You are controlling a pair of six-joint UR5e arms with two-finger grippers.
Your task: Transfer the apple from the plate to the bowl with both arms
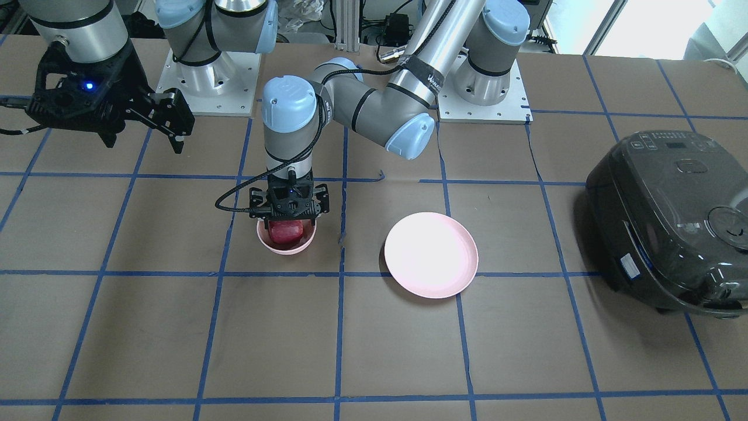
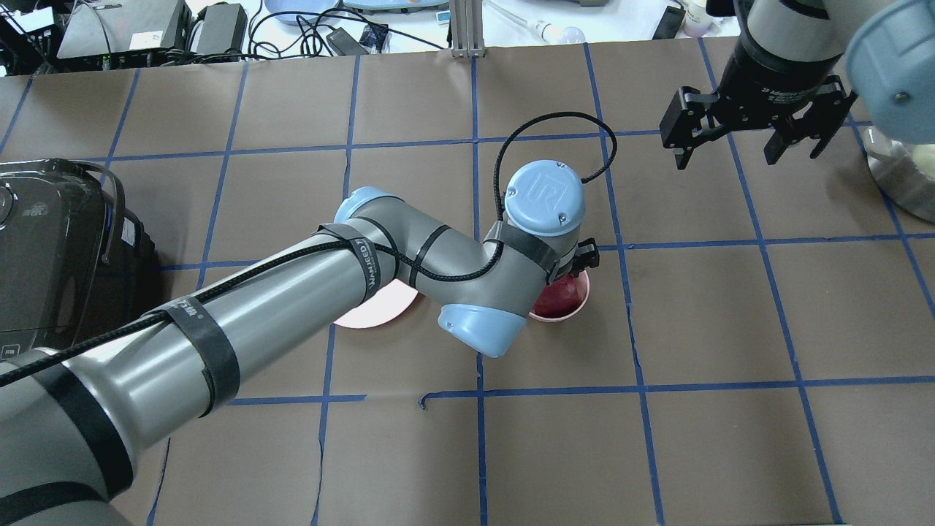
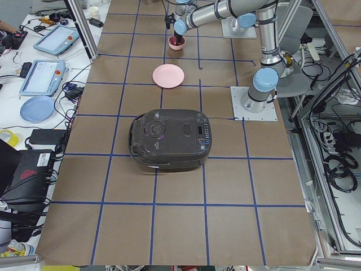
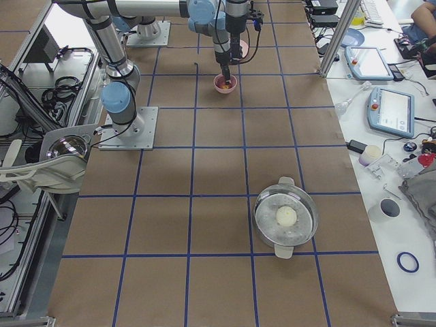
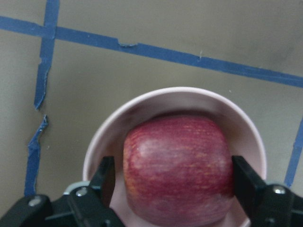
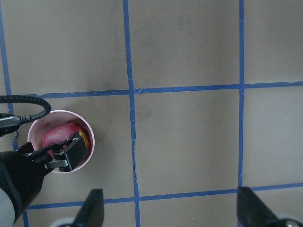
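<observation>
In the front view my left arm (image 1: 374, 99) reaches to mid-frame, I judge to deliver into the bowl (image 1: 286, 250). The plate (image 1: 431, 255), right of centre, lies bare. The bowl, left of centre, has the apple (image 5: 177, 175) settled inside. My left gripper (image 1: 289, 217) brackets it, one pad touching, the other barely apart; whether it grips I cannot tell. My right gripper (image 1: 142, 131), upper left, hangs wide apart, empty.
</observation>
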